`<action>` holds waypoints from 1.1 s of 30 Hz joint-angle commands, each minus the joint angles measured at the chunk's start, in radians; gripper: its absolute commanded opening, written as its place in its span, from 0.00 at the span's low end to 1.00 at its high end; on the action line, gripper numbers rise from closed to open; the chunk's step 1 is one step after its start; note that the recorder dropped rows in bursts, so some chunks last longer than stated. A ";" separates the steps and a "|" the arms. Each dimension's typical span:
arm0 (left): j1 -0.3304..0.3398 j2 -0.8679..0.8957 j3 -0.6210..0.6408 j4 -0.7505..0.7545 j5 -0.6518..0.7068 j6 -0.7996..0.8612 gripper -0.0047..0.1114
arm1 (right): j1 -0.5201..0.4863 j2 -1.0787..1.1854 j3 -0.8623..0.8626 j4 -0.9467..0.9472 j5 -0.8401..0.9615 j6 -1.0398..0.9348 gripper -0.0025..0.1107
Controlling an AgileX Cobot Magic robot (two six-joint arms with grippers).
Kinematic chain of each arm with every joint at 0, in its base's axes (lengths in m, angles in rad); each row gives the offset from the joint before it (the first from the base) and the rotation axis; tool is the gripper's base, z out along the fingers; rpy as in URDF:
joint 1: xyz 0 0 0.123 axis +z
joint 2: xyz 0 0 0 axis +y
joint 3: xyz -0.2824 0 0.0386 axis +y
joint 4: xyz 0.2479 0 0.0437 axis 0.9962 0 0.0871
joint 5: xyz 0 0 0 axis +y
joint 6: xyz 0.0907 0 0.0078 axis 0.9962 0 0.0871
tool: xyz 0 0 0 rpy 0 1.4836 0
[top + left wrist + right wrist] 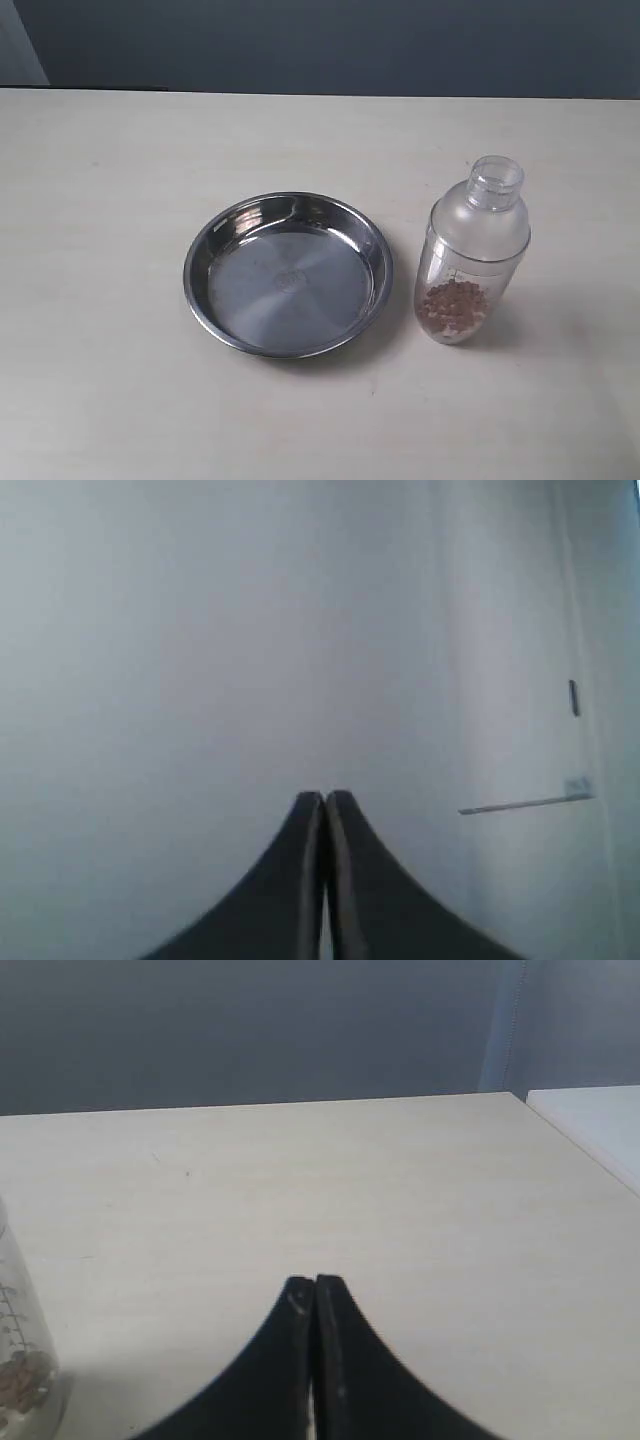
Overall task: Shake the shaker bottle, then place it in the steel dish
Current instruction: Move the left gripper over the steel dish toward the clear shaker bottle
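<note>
The clear shaker bottle stands upright on the pale table, brown pellets heaped in its bottom, just right of the steel dish and apart from its rim. The dish lies flat and holds nothing. Neither arm shows in the exterior view. My left gripper is shut on nothing and faces a blank grey wall. My right gripper is shut on nothing above the tabletop; one edge of the shaker bottle shows at the side of the right wrist view, well away from the fingertips.
The pale table runs out on all sides of the dish and bottle, with a dark wall behind it. In the right wrist view a white surface adjoins the table's far corner.
</note>
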 commanded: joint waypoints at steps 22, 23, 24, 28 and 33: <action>-0.164 1.002 -0.150 0.555 -0.573 -0.126 0.95 | -0.003 -0.005 0.001 0.000 -0.013 -0.002 0.01; -0.184 1.028 -0.176 0.585 -0.573 -0.141 0.95 | -0.003 -0.005 0.001 0.000 -0.013 -0.002 0.01; -0.200 1.055 -0.199 0.590 -0.573 -0.141 0.95 | -0.003 -0.005 0.001 0.000 -0.013 -0.002 0.01; -0.270 1.137 -0.290 0.550 -0.573 -0.139 0.95 | -0.003 -0.005 0.001 0.000 -0.013 -0.002 0.01; -0.340 1.268 -0.432 0.535 -0.573 -0.143 0.95 | -0.003 -0.005 0.001 0.000 -0.013 -0.002 0.01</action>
